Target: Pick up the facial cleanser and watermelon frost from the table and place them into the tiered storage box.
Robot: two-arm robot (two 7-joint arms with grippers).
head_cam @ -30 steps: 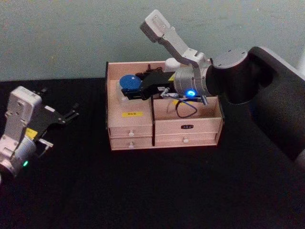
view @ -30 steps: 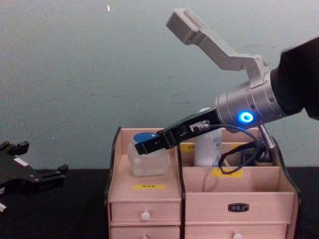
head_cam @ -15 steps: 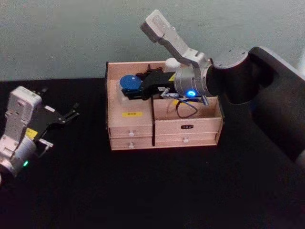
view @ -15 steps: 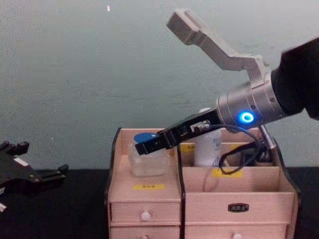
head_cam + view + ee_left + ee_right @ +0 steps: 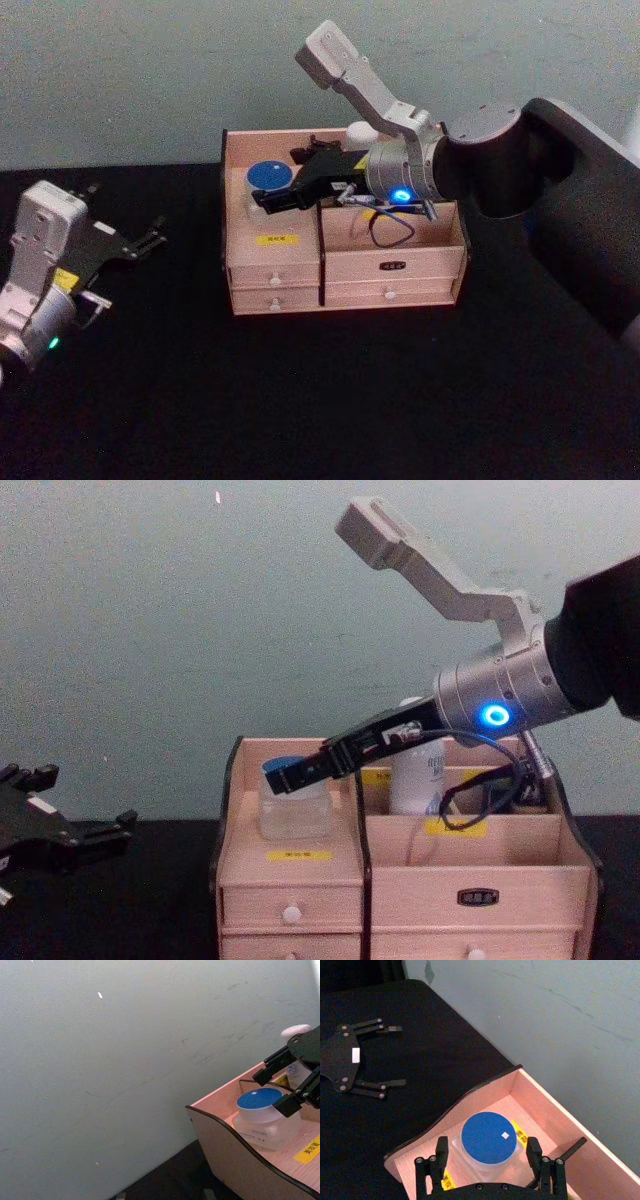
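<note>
The right hand [image 5: 262, 199] is spread either side of the blue-lidded clear jar [image 5: 266, 181], which sits in the rear left compartment of the pinkish-wood tiered storage box [image 5: 274, 262]; the left hand [image 5: 150, 238] rests spread over the black surface [image 5: 330, 400]

- Head view looks down from above onto the tiered storage box [image 5: 340, 255].
- Chest view faces it head-on, low and near.
- Both wrist views look close at its back-left compartment.
</note>
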